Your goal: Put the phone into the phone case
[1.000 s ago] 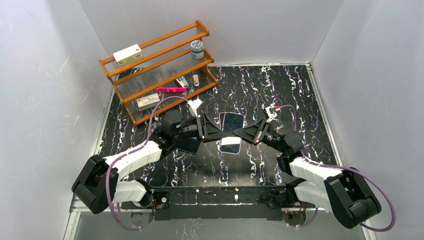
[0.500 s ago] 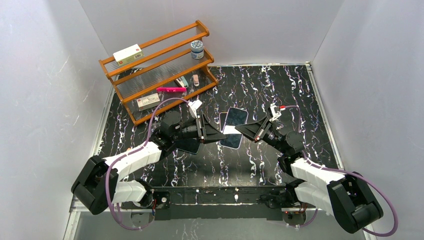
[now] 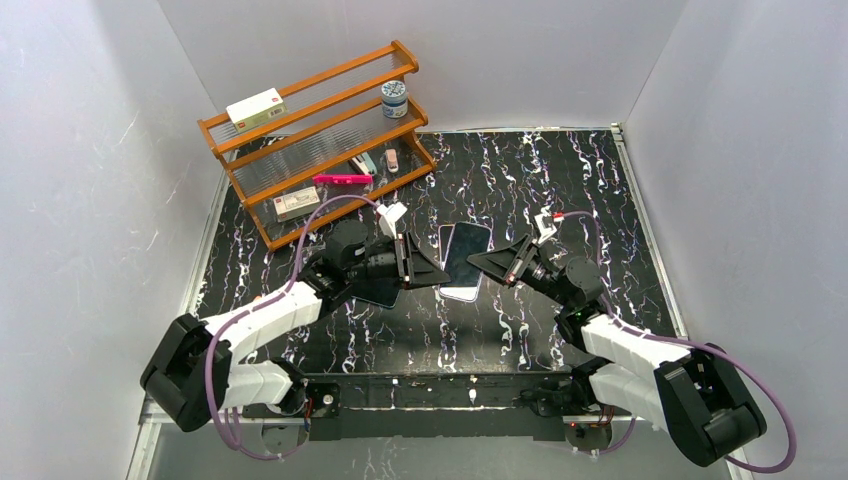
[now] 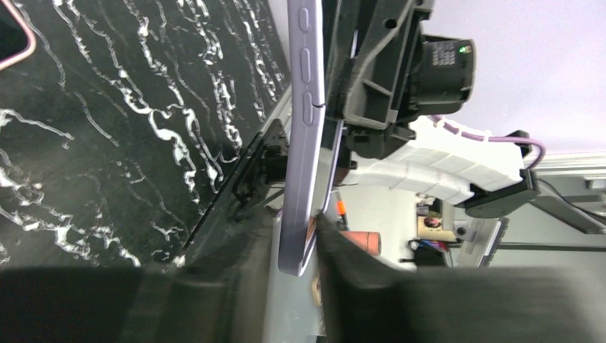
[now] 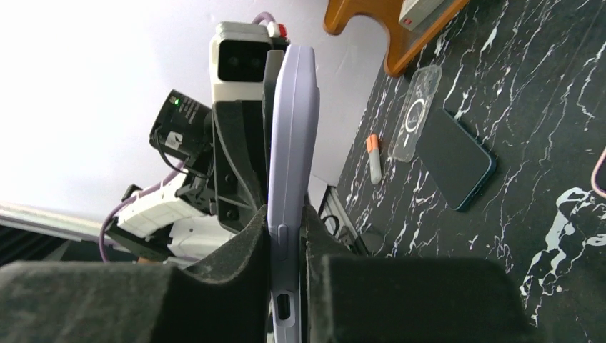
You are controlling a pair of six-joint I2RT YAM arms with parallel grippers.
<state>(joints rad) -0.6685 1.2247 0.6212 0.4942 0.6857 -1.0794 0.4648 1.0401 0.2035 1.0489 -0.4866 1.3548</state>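
Left arm and right arm reach in from the near edge and meet over the middle of the desk.

The right claw is pressed onto the lavender phone case, one finger on each face. The case stands on edge in that wrist view.

The left claw has its fingers slightly open around the edge of the same case from the left side, not pinching it.

From above, the phone lies screen-up on the case, between the two claws. Whether it is fully seated, I cannot tell.

Just left, under the left arm, a second dark phone lies flat on the desk. A clear case and a small orange-capped stick lie beside it.

Far left stands a wooden shelf holding a white box, a jar and a pink bar.
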